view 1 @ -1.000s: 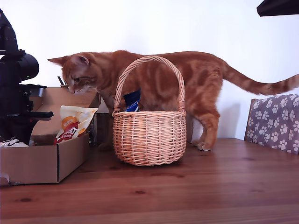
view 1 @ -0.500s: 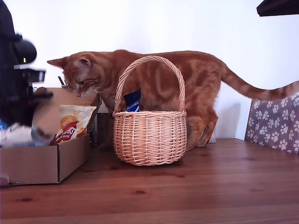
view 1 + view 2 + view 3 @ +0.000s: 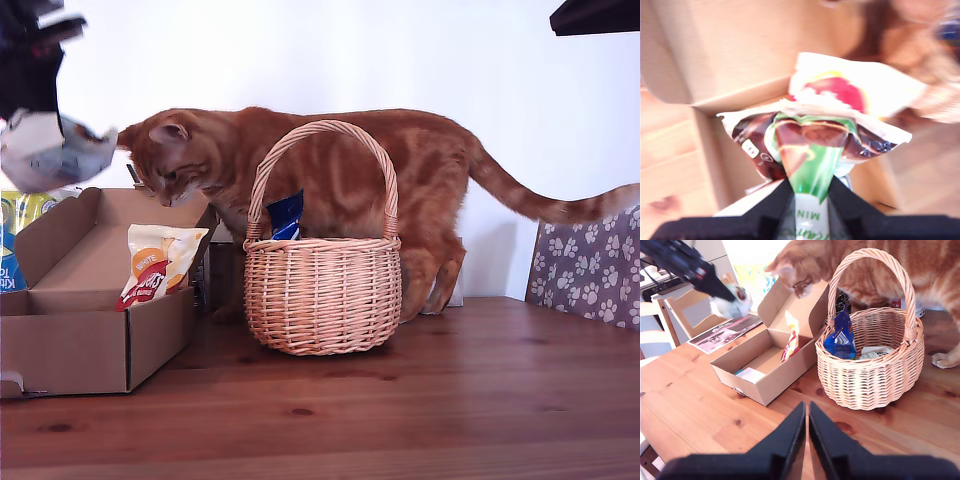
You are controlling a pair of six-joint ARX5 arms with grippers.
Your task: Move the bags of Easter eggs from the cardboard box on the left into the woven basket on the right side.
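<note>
Counting bags: I can see four for sure. My first hand [image 3: 810, 192] is clamped on a white-green bag [image 3: 812, 150], held up in the air above the cardboard box [image 3: 95, 345], which sits by the tabletop [image 3: 400, 420] edge at the exterior view's left. A cream-and-orange bag [image 3: 155, 265] leans upright inside that one box, plus a flat white packet [image 3: 751, 375], maybe a fifth bag, hard to tell. The one woven basket [image 3: 322, 295], mid-tabletop, holds a dark blue bag [image 3: 840, 342] and a pale one [image 3: 872, 352]. My second hand [image 3: 806, 437] hangs over bare wood, jaws nearly together, holding nothing. One ginger cat [image 3: 330, 190] stands behind the basket. Half a second ago the white-green bag was level with the box rim; now it's lifted clear.
</note>
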